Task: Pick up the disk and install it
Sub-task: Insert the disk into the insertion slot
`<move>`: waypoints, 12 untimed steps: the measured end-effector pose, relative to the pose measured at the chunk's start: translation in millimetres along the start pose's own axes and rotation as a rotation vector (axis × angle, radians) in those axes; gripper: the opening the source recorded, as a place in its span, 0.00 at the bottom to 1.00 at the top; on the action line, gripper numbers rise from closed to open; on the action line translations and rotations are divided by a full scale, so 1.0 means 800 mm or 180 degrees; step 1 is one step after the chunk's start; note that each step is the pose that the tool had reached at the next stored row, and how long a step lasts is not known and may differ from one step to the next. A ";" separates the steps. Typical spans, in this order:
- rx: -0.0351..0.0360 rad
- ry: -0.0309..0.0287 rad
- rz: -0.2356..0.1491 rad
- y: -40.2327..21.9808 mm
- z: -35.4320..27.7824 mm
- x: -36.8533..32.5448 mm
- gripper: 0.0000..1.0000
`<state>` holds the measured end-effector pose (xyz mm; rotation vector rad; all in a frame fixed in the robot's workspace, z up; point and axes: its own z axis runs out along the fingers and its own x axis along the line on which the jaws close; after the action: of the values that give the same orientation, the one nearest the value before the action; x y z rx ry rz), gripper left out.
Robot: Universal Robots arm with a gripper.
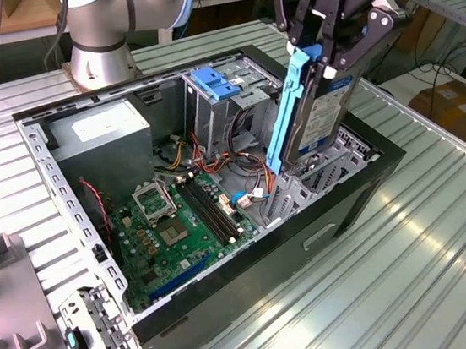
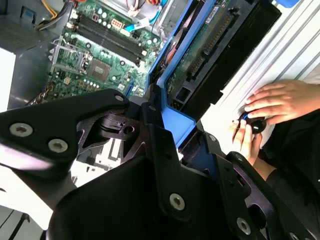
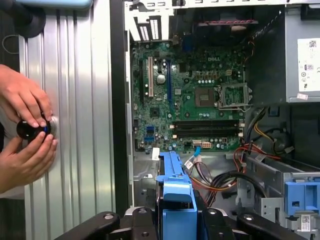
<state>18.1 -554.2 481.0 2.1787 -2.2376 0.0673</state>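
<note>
– While the claw (image 1: pixel 325 59) hangs over the computer, what is it doing?

– Its black fingers (image 1: pixel 316 15) are squeezed tight on the disk (image 1: pixel 325 116). They pinch it at its top end.

– Where is the disk?

– Up in the air, over the end of the open computer case (image 1: pixel 340 212) on the exterior view's right. It is tilted, not flat. Its low end dips down into the case, near the coloured wires (image 1: pixel 246 173). I cannot tell if it touches anything down there.

– What is the long blue bit?

– That is the blue rail (image 1: pixel 287 108) on the side of the disk. It runs from the fingers down to the low end.

– What else is in the case?

– A blue latch plate (image 1: pixel 215 83) sits on the metal cage just behind the disk. The green board (image 1: pixel 179 219) lies flat on the floor of the case. A grey metal box (image 1: pixel 105 135) fills the far corner.

– And outside the case?

– The case sits on a silver table (image 1: pixel 432 269) with long grooves. In the first wrist view, a person's hand (image 3: pixel 22 97) and their other hand (image 3: pixel 27 160) hold a small black knob (image 3: pixel 31 129) on the table, beside the case wall.
</note>
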 end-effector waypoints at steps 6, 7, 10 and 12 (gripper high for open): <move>0.0000 0.0000 0.0000 -0.0341 0.0078 -0.0012 0.37; 0.0000 0.0000 0.0000 -0.0397 0.0090 -0.0014 0.37; 0.0000 0.0001 0.0000 -0.0475 0.0114 -0.0017 0.37; 0.0000 0.0000 0.0001 -0.0475 0.0121 -0.0017 0.37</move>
<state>56.3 -554.3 471.9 2.1785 -2.2378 0.0673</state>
